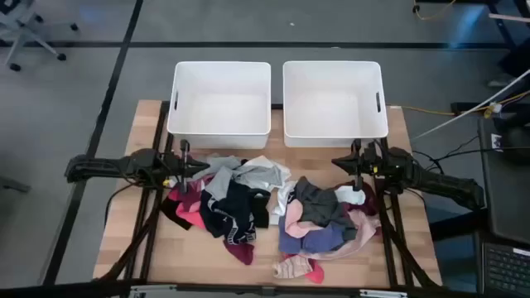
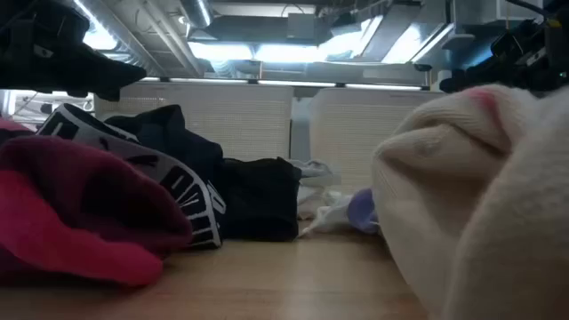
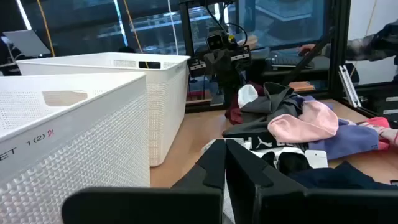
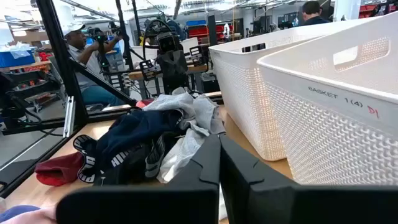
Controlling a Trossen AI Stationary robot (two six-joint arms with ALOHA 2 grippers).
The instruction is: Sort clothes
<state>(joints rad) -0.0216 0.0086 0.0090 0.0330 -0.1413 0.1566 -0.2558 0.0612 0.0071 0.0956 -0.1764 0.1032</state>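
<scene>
Soft cloth clothes (image 1: 248, 203), textured white plastic bins (image 1: 220, 98), matt wooden table (image 1: 145, 141)

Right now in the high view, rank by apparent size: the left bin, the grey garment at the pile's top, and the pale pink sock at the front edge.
1. Left bin, clearly largest.
2. Grey garment, mid-sized, partly buried so its full extent is unsure.
3. Pale pink sock, smallest.

Two bins (image 1: 222, 99) sit side by side at the back of the table (image 1: 141, 240). The clothes (image 1: 273, 211) lie in front of them.
</scene>
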